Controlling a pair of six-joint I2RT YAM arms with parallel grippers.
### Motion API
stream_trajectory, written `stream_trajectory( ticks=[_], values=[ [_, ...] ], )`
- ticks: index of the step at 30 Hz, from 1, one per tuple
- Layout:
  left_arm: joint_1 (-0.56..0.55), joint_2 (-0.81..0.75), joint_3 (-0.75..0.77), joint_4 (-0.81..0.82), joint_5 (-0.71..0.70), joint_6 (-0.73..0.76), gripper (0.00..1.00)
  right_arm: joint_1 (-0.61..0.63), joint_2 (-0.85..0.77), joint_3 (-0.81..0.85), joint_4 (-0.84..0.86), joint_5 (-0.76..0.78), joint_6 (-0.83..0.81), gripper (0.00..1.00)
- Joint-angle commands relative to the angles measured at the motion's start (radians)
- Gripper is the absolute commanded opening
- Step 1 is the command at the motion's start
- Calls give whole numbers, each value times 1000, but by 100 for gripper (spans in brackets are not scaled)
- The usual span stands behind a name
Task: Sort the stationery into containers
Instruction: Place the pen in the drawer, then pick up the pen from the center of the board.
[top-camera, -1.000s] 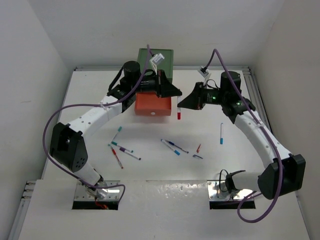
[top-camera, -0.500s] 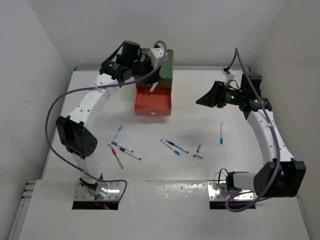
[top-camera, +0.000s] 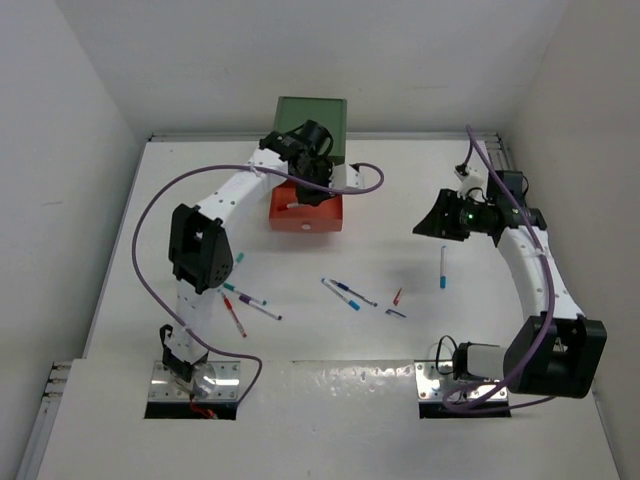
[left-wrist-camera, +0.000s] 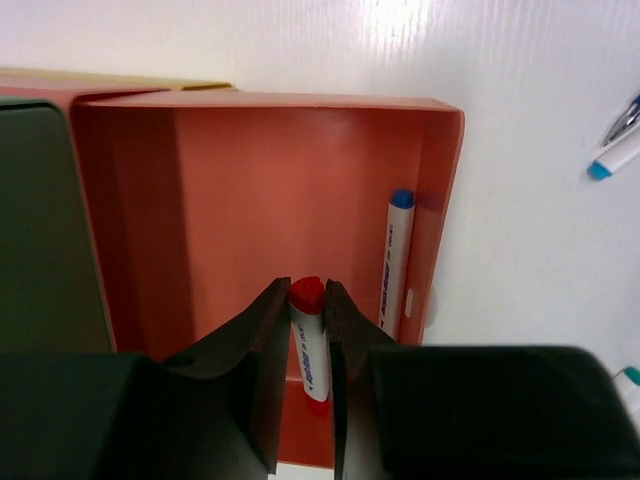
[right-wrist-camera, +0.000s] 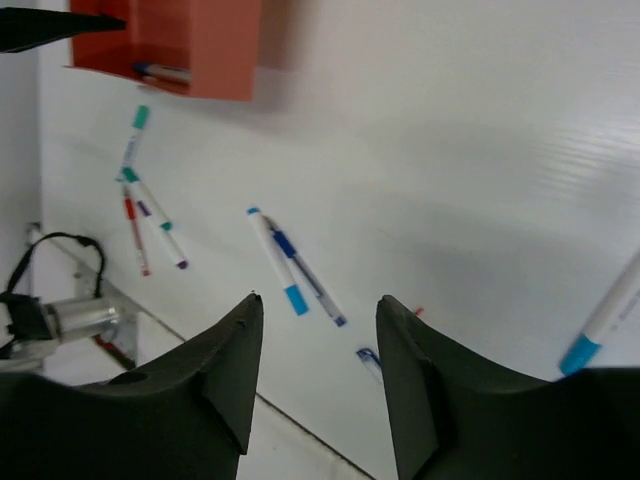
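Red-capped marker (left-wrist-camera: 316, 368): pinched between the left gripper's (left-wrist-camera: 305, 292) fingers, over the orange-red drawer (left-wrist-camera: 230, 200).
Blue-capped marker (left-wrist-camera: 393, 265): inside the drawer, against its near wall.
Loose pens (top-camera: 350, 293): scattered on the near table (top-camera: 400, 180).
Right gripper (right-wrist-camera: 320, 298): fingers apart, empty, at the right.

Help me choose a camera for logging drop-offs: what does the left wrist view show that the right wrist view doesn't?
Left wrist only: the left fingers shut on a red-capped pen over the orange-red drawer. Right wrist only: the right fingers apart and empty, and the full scatter of loose pens. Both: that drawer, the white table, and a pen lying inside the drawer, seen as a blue-capped pen from the left wrist and only as a dark sliver from the right.
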Motion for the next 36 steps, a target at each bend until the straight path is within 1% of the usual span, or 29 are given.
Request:
stream_trajectory(
  ticks=[1, 2, 3, 5, 6, 10, 12, 13, 16, 17, 19, 20, 21, 22, 24, 27, 28, 31, 36],
  values=[
    [-12, 0, 2, -2, -40, 78, 25, -8, 1, 4, -38, 142, -41, 46],
    [-14, 3, -1, 11, -45, 84, 29, -8, 6, 2, -50, 167, -46, 44],
    [-11, 4, -1, 18, -48, 84, 35, -8, 18, -4, -58, 187, -44, 44],
    [-9, 14, -1, 31, -51, 87, 40, -10, 25, -22, -74, 245, -47, 44],
    [-12, 15, 2, 35, -54, 84, 45, -10, 31, -27, -77, 262, -47, 44],
    [-11, 26, 39, 54, -54, 80, 53, -10, 57, -50, -93, 349, -50, 44],
    [-9, 14, 59, 72, -54, 69, 54, -1, 75, -56, -101, 388, -52, 44],
    [-8, 3, 80, 81, -51, 42, 54, 6, 80, -65, -104, 444, -53, 44],
    [-5, -54, 89, 155, -26, -31, 60, 39, 113, -84, -104, 550, -56, 43],
    [-5, -72, 73, 185, -28, -60, 65, 44, 123, -88, -95, 614, -47, 43],
    [-6, -143, 47, 260, -25, -139, 68, 59, 155, -96, -74, 664, -39, 43],
    [-6, -164, 18, 287, -20, -166, 76, 64, 166, -96, -66, 705, -38, 43],
    [-8, -207, 4, 331, -20, -225, 83, 73, 179, -96, -55, 720, -35, 43],
    [-9, -226, -12, 346, -22, -256, 86, 76, 204, -96, -48, 725, -35, 43],
    [-8, -267, -26, 368, -23, -323, 86, 78, 228, -97, -29, 745, -32, 43],
    [3, -312, -44, 379, -16, -400, 86, 76, 265, -113, 9, 757, -38, 37],
    [8, -321, -49, 379, -11, -411, 86, 78, 273, -114, 17, 761, -38, 34],
    [17, -364, -69, 379, 6, -440, 86, 78, 316, -117, 44, 762, -35, 30],
    [28, -394, -105, 382, 9, -465, 86, 79, 403, -105, 58, 759, -24, 25]
  ],
)
